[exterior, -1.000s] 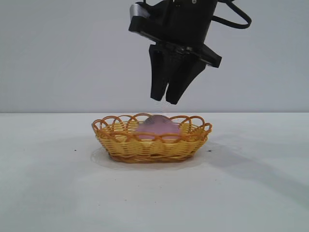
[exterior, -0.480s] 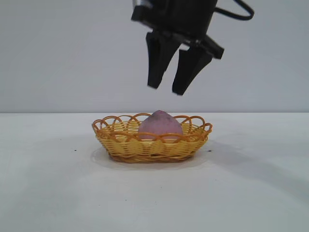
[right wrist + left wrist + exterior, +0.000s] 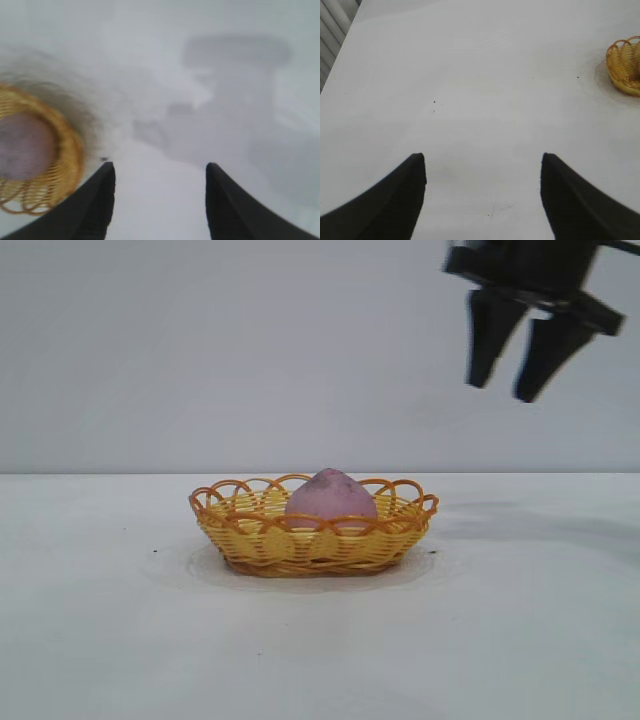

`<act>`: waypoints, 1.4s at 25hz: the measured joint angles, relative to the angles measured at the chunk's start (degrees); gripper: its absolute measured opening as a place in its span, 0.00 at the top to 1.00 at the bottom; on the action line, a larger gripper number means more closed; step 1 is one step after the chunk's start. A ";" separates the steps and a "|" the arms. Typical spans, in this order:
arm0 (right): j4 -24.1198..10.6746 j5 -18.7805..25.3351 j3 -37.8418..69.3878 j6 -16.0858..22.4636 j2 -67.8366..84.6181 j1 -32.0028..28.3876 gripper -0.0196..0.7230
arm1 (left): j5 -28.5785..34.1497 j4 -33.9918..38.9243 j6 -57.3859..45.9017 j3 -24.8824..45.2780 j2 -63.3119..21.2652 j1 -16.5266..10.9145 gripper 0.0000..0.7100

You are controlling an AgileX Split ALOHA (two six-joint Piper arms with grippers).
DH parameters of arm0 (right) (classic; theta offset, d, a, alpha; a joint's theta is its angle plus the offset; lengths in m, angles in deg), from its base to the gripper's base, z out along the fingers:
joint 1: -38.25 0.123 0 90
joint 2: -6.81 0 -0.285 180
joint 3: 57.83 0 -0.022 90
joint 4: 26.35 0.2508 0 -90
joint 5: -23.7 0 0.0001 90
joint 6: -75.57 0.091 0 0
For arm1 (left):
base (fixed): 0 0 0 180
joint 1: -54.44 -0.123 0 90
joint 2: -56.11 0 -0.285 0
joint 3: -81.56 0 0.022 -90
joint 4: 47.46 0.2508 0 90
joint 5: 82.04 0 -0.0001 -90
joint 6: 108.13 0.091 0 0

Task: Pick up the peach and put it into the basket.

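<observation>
From the exterior view, we see the peach [image 3: 331, 493] sitting inside the basket [image 3: 312, 543], tip up, its lower half hidden behind the woven wall. The right gripper [image 3: 510, 390] hangs high above the table [image 3: 100, 640] and off to the right of the basket, well apart from it, its two fingers spread with nothing between them. We judge the main job done: the fruit is in its place and released, and all that seems left is for the arm to clear away and park.

In the left wrist view, we look along the left gripper [image 3: 483, 172], whose fingers stand wide apart over bare table, holding nothing. Only the edge of the basket [image 3: 623, 70] shows at the border of this view, far from those fingers, so we take this arm to be idle and out of the work.

In the right wrist view, the picture is smeared, so we read it with some caution. The right gripper [image 3: 159, 190] shows open fingers and empty space between them. To one side lies the basket [image 3: 70, 150] with a mauve shape inside, probably the peach [image 3: 25, 145], which agrees with what the outside camera shows.
</observation>
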 joint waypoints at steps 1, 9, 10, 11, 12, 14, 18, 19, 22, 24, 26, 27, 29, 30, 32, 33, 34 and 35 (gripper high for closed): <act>-0.15 0.35 0.00 0.00 0.36 -1.66 0.50 | 0.00 0.00 0.00 0.00 0.00 0.00 0.39; -3.85 4.09 0.00 0.00 7.20 -8.50 0.50 | 0.00 0.00 0.00 0.00 0.00 0.00 0.39; -4.19 4.27 0.11 0.00 8.56 -8.73 0.50 | 0.00 0.00 0.00 0.00 0.00 0.00 0.39; -4.45 4.27 0.53 0.10 10.15 -8.82 0.50 | 0.00 0.00 0.00 0.00 0.00 0.00 0.39; -4.70 4.42 1.20 0.07 11.67 -8.86 0.50 | 0.00 0.00 0.00 0.00 0.00 0.00 0.39; -4.84 4.48 3.38 0.07 16.01 -8.95 0.50 | 0.00 0.00 0.11 0.00 0.00 0.00 0.39; -5.53 4.71 10.49 0.24 26.70 -8.95 0.50 | 0.00 0.00 0.11 0.00 0.00 0.00 0.39; -5.77 4.87 12.61 0.37 29.21 -8.95 0.50 | 0.00 0.00 0.11 0.00 0.00 0.00 0.39; -6.26 5.14 18.52 1.67 37.87 -8.95 0.50 | 0.00 0.00 0.11 0.00 0.00 0.00 0.39; -6.62 5.29 22.00 3.31 43.84 -8.95 0.50 | 0.00 0.00 0.11 0.00 0.00 0.00 0.39; -7.29 5.51 25.30 3.94 49.28 -8.95 0.50 | 0.00 0.00 0.11 0.00 0.00 0.00 0.39; -7.41 5.60 26.75 4.25 52.27 -8.95 0.50 | 0.00 0.00 0.11 0.00 0.00 0.00 0.39; -8.18 5.83 29.22 5.58 58.22 -8.95 0.50 | 0.00 0.00 0.11 0.00 0.00 0.00 0.39; -8.94 5.92 30.55 6.74 60.71 -8.95 0.50 | 0.00 0.00 0.00 0.00 0.00 0.00 0.39; -10.79 6.07 33.00 8.35 66.73 -8.95 0.50 | 0.00 0.00 0.00 0.00 0.00 0.00 0.39; -11.35 6.13 34.35 8.77 69.32 -8.95 0.50 | 0.00 0.00 0.00 0.00 0.00 0.00 0.39; -11.62 6.22 35.76 9.19 72.46 -8.95 0.50 | 0.00 0.00 0.00 0.00 0.00 0.00 0.39; -11.64 6.37 36.92 9.30 75.75 -8.95 0.50 | 0.00 0.00 0.00 0.00 0.00 0.00 0.39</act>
